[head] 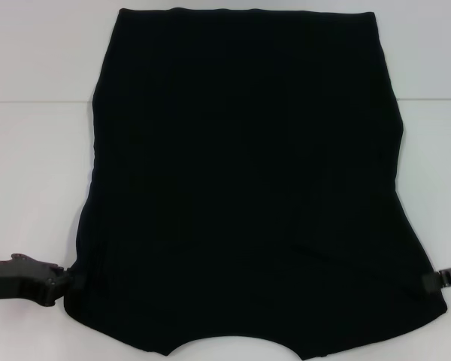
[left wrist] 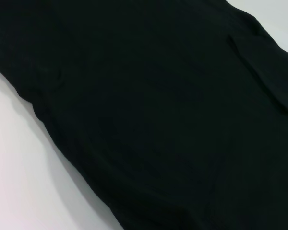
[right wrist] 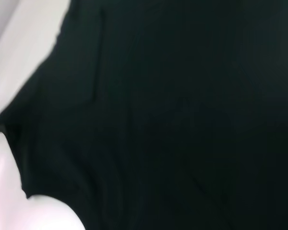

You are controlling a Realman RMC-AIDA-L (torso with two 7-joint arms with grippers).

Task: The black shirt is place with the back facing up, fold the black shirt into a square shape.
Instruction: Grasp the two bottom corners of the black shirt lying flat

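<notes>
The black shirt (head: 244, 180) lies flat on the white table, plain side up, with its neckline curve at the near edge and the straight hem at the far edge. Its sides look tucked in, leaving a tall shape. My left gripper (head: 69, 280) meets the shirt's near left corner, low on the table. My right gripper (head: 430, 278) hovers open above the near right corner. The black shirt (left wrist: 163, 120) fills the left wrist view, with a folded flap (left wrist: 261, 72) lying on it. In the right wrist view the black shirt (right wrist: 173, 115) also fills most of the picture.
White table (head: 37, 173) shows on both sides of the shirt and beyond its far hem. A faint seam line crosses the table at the far left (head: 30, 100).
</notes>
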